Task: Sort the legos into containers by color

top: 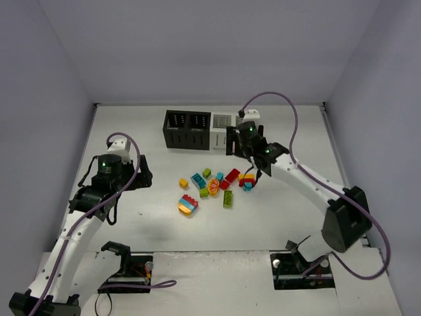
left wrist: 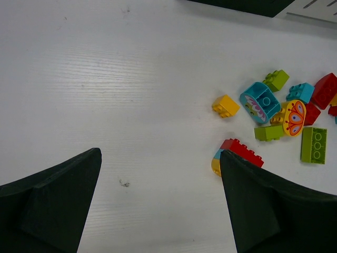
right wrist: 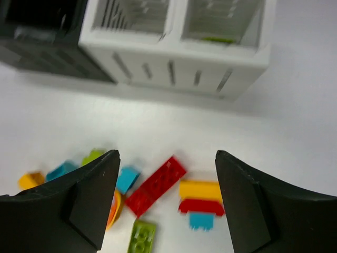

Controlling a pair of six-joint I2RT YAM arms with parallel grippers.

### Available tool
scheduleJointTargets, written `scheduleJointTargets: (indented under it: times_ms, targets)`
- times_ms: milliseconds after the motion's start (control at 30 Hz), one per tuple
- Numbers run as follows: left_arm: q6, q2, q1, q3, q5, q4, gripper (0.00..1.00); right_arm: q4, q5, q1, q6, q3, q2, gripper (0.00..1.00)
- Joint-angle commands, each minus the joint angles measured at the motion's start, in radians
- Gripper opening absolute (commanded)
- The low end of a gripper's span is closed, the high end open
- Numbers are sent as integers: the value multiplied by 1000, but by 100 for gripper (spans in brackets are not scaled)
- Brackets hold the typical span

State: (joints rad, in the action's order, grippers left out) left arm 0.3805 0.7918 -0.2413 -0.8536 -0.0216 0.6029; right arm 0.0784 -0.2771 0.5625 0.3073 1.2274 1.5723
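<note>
Robotics lab test cell: white wood-grain tabletop (top: pixel 263 224) boxed in by plain pale-lilac wall panels (top: pixel 217 46) at 9, 12 & 3 o'clock. Two white-and-black robot arms, left (top: pixel 72 237) & right (top: pixel 309 184), w/ purple cable (top: pixel 270 94), bolted at 6 o'clock edge.

The white desk (top: pixel 256 224) carries a row of bins (top: pixel 187 140) at the back. Bricks (top: pixel 214 187) lie scattered near them.
</note>
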Motion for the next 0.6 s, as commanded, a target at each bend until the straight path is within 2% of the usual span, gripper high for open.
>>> scheduleJointTargets:
  times_ms: [0, 200, 367, 567]
  targets:
    - [17, 12, -7, -6, 12, -104, 87, -17, -17, 85, 136, -150, -141, 70]
    - [15, 30, -10, 16, 11, -127, 87, -12, 36, 172, 358, -396, -179, 74]
    - [6, 43, -13, 18, 38, -126, 87, -38, 26, 281, 457, -448, -104, 75]
    - [5, 49, -24, 18, 54, -117, 87, -69, 13, 315, 512, -433, -14, 72]
